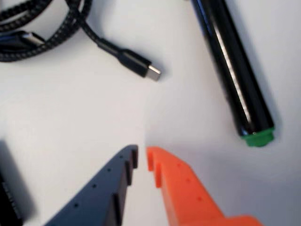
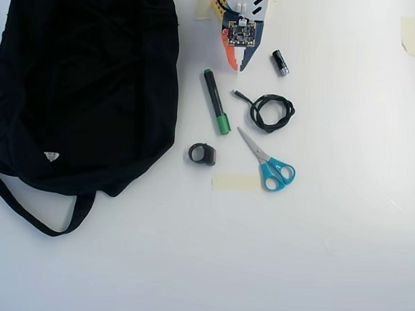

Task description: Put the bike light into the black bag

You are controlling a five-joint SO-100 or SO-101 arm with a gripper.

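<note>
Bike light (image 2: 203, 154) lies outside the wrist view; hand (image 1: 142, 158) nearly closed, empty.

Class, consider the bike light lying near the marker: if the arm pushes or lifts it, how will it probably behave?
The bike light looks small, so probably light. Its rounded strap loop might let it roll or skid on the smooth white table. The chunky block probably offers the firmer grip.
</note>
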